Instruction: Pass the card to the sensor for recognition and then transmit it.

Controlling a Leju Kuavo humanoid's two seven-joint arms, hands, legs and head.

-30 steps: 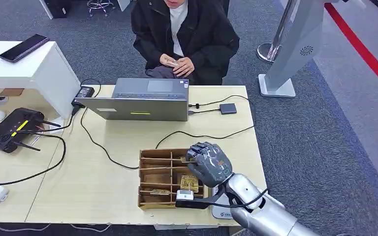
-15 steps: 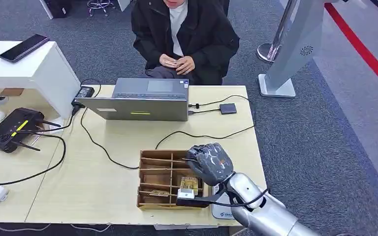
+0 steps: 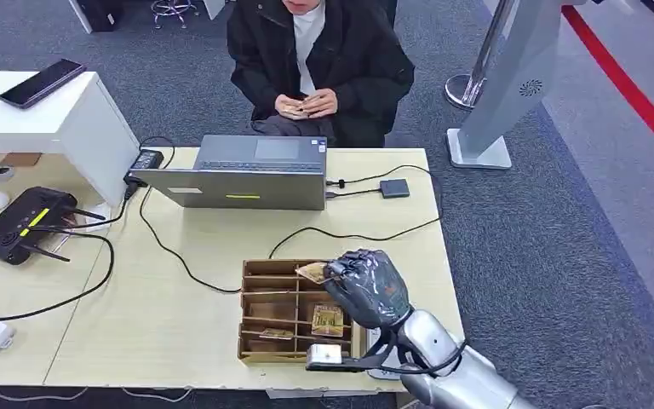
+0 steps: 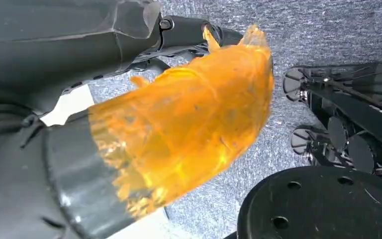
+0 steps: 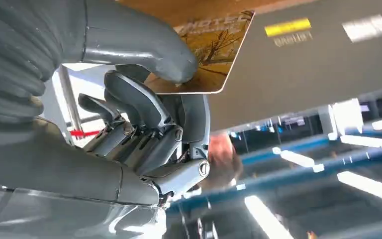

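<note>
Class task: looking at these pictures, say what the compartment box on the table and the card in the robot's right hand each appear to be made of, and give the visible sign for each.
Box: likely cardboard or thin wood; matte brown, thin flat dividers.
Card: probably plastic; thin, stiff, rounded corner, printed golden face with a slight sheen, pinched by the right hand.

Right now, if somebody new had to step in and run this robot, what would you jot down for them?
Right robot hand: pinching a card between thumb and fingers, just above the cardboard card box.
Left robot hand: hanging over the carpet, grip unclear.
More cards sit in the box.
Done: card picked.
Left: take it to the sensor, possibly the small dark pad by the laptop, then hand it on.
</note>
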